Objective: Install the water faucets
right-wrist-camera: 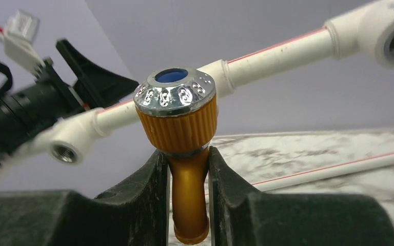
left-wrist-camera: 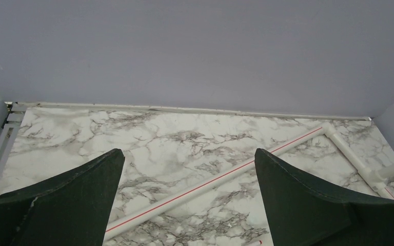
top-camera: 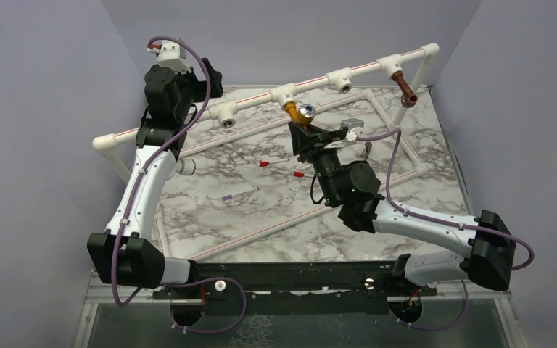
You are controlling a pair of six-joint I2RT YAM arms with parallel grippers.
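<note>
One orange-yellow faucet (right-wrist-camera: 177,125), ribbed, silver-capped with blue centre, in right claw (right-wrist-camera: 185,169)

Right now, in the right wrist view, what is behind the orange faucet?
The white pipe crosses behind the orange faucet, which the right end effector grips. The faucet covers most of the tee fitting behind it, so the threaded joint cannot be seen.
</note>
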